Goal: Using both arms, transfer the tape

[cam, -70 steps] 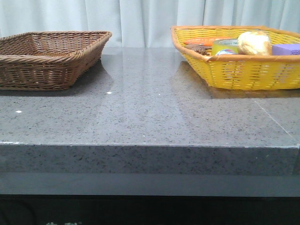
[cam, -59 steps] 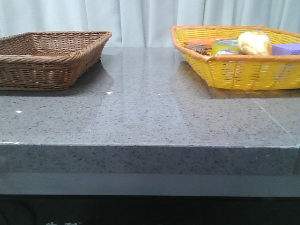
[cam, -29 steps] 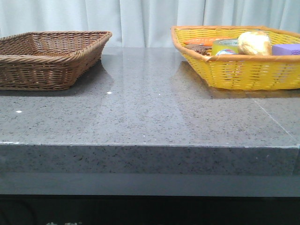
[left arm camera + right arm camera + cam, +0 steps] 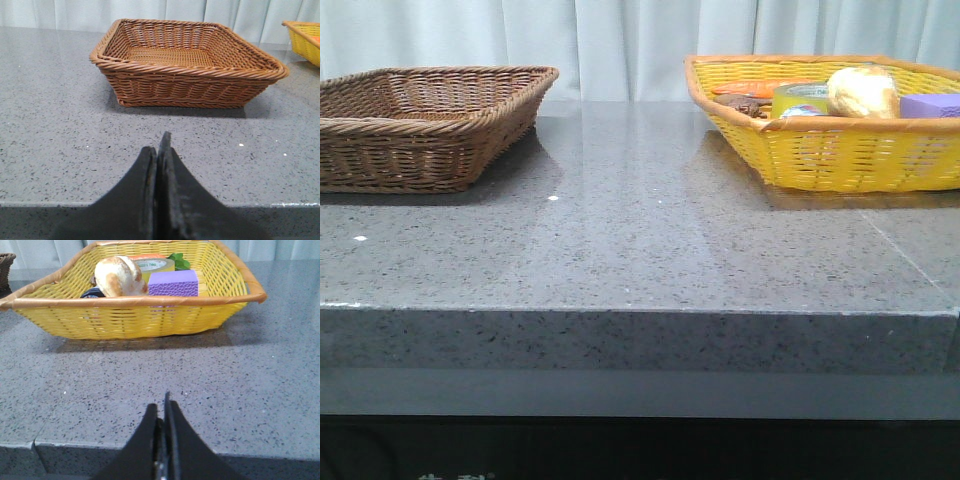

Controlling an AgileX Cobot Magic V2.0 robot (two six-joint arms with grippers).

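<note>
Tape (image 4: pixel 800 99) is sitting in the yellow basket (image 4: pixel 840 150) on the table (image 4: pixel 640 240), behind the bread lump (image 4: pixel 863 92), apparently beside the purple block (image 4: pixel 173 283). Left gripper (image 4: pixel 158 150) and right gripper (image 4: pixel 163 412) are both sitting pressed together, holding nothing, at the table's near edge.

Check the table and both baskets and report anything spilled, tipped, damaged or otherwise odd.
Nothing stands out. The brown basket sits flat and empty. The yellow basket sits flat, with the tape, bread roll and purple block inside its rim. No spill shows on the table.
</note>
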